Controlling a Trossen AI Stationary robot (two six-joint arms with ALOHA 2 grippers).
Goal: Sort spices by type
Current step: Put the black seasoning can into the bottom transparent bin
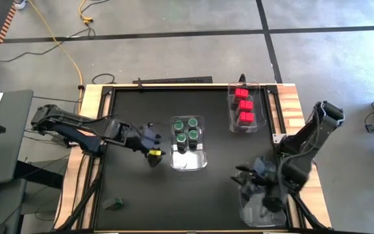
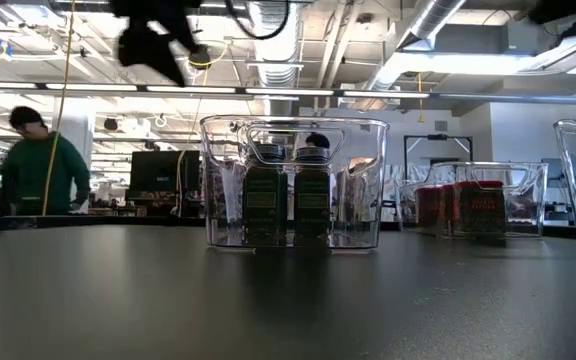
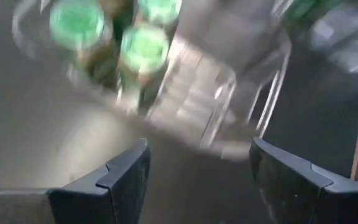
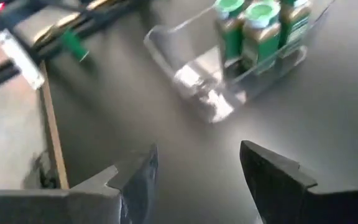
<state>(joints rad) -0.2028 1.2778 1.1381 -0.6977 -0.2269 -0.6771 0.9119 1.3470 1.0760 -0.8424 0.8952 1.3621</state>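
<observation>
1. four round green-topped spice jars (image 1: 187,129) are being held in the far half of the clear rectangular plastic middle bin (image 1: 188,160) on the black tabletop (image 1: 141,195); its near half is lying bare.
2. three bright red blocky spice boxes (image 1: 244,107) are being kept in the clear bin at the far right (image 1: 232,123).
3. one small green item (image 1: 115,205), probably an unsorted spice, is lying alone near the tabletop's front-left corner.
4. the left gripper (image 1: 153,155) is being held just left of the middle bin, jaws wide open and holding nothing.
5. the right gripper (image 1: 247,177) is hovering over the third clear bin (image 1: 265,218) at the front right, jaws also spread and empty.
6. judging by this, the stray item is best fetched by the left arm, lowered squarely over it and closed gently so it is not being knocked away.
</observation>
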